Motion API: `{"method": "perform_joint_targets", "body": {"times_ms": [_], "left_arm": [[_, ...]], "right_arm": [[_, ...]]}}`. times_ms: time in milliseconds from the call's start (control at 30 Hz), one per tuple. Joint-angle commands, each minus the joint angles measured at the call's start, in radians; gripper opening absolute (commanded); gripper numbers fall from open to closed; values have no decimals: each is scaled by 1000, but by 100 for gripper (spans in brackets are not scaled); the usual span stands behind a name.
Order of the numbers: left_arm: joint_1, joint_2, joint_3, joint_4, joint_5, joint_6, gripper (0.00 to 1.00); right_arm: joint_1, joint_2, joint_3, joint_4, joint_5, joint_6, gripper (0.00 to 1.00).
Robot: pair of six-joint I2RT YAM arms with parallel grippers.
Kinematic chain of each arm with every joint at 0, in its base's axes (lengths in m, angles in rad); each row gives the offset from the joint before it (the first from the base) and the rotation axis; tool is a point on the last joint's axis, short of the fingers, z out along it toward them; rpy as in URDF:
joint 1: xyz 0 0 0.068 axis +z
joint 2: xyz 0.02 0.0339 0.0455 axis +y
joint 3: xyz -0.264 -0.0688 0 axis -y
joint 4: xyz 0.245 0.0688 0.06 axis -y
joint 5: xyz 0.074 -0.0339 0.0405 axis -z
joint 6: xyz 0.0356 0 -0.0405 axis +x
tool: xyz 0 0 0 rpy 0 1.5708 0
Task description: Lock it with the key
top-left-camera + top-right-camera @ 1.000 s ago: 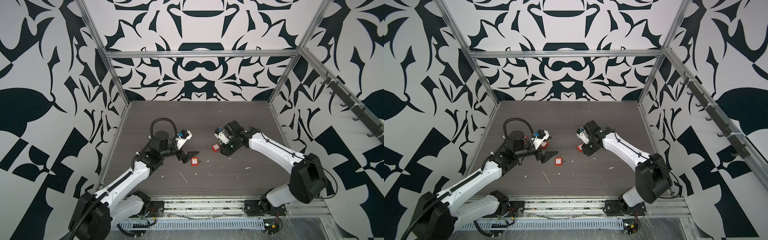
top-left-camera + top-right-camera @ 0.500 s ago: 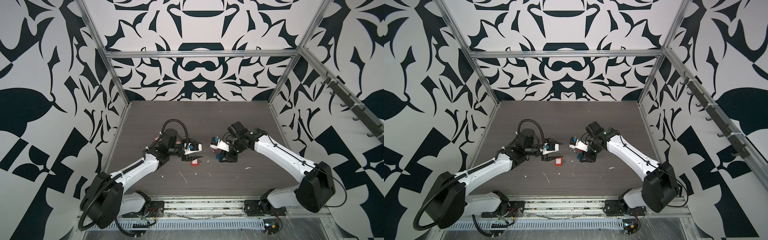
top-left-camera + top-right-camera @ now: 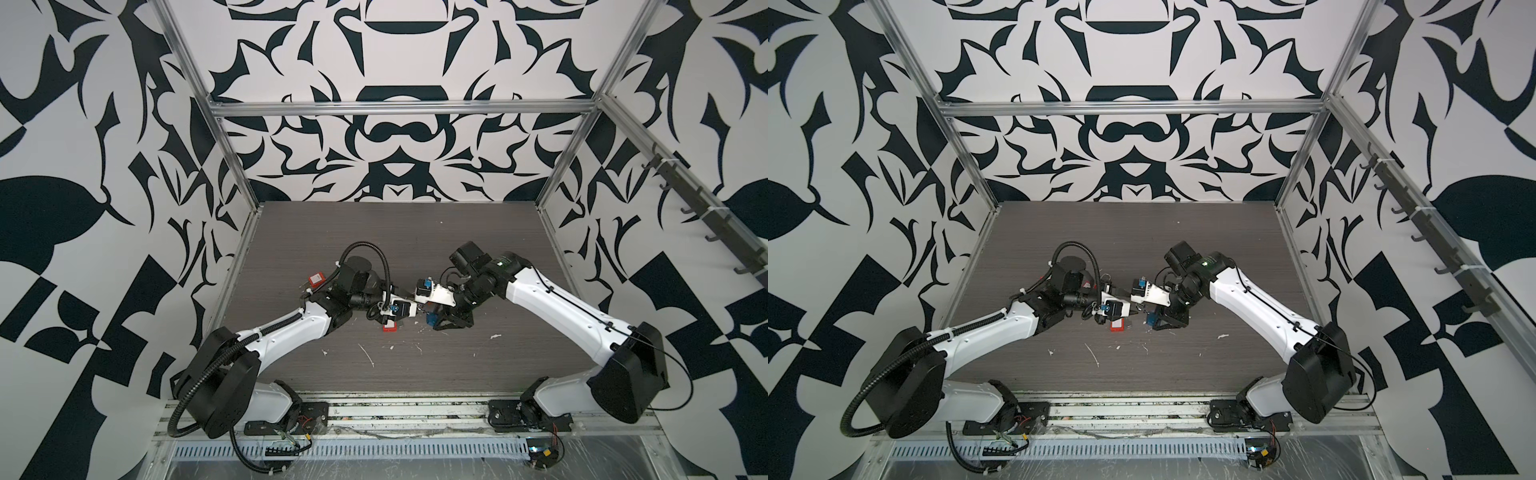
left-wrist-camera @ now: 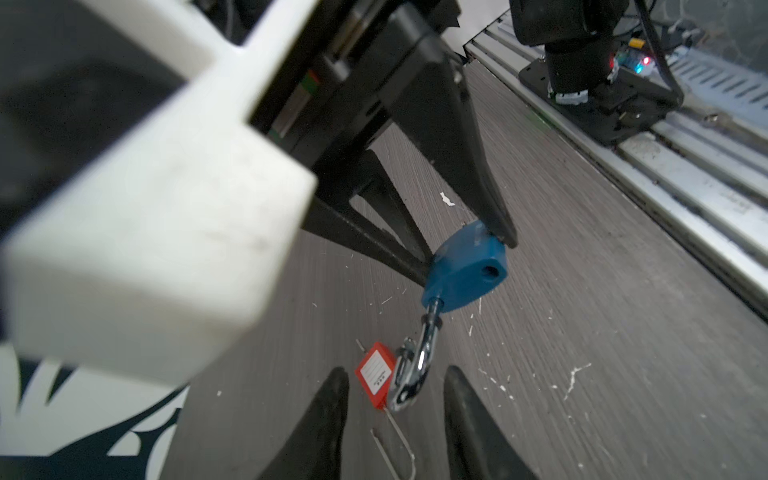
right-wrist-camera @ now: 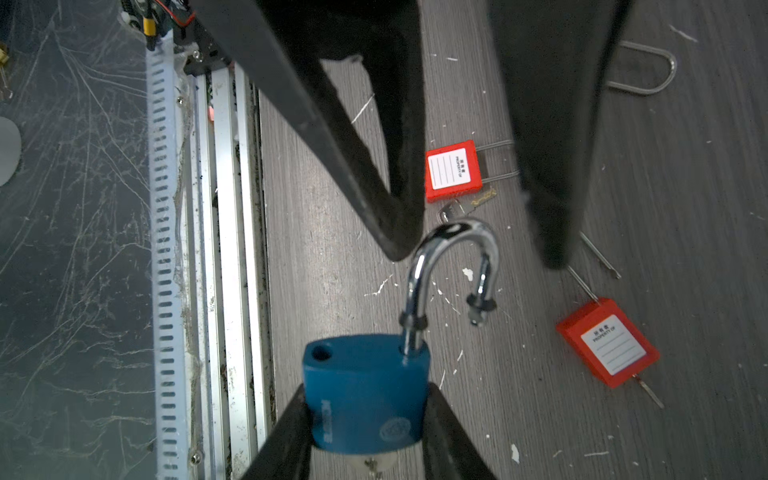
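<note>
Gripping the blue padlock [image 5: 365, 399] by its body with my right pincer [image 5: 368, 419], jaws clamped on the two side edges, logo face up toward the wrist camera. In both top views the lock is held off the table [image 3: 457, 365], near the middle. Its shackle [image 5: 415, 274] is swung open, free leg clear of the body, and the bend points straight at my left pincer [image 4: 395, 374]. My left jaws stand part open, one finger on each side of that bend. From the right wrist view one fingertip [image 5: 395, 232] sits right by the curve, though I can't tell whether it touches. The other finger is clearly apart, so nothing is gripped on that side. Down on the table a key [image 5: 467, 205] lies flat, just beside a red padlock [image 5: 453, 170], close under my left pincer. A second red padlock [image 5: 606, 343] lies a little apart from the first. Something metal shows under the blue body, too cropped for me to tell what
</note>
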Motion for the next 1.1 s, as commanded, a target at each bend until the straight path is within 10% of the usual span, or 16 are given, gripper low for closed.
{"method": "perform_joint_targets", "body": {"times_ms": [0,467,800,1067], "left_arm": [[-10,0,28,-23,28,55,34],[-40,-32,58,-131,22,47,0],[-38,-83,13,-95,5,-262,0],[-36,-156,-54,-8,-33,-458,0]], "right_arm": [[6,2,53,-30,-49,-11,12],[16,17,74,-42,-35,-7,20],[17,-105,0,171,40,52,56],[17,-146,12,185,10,79,57]]}}
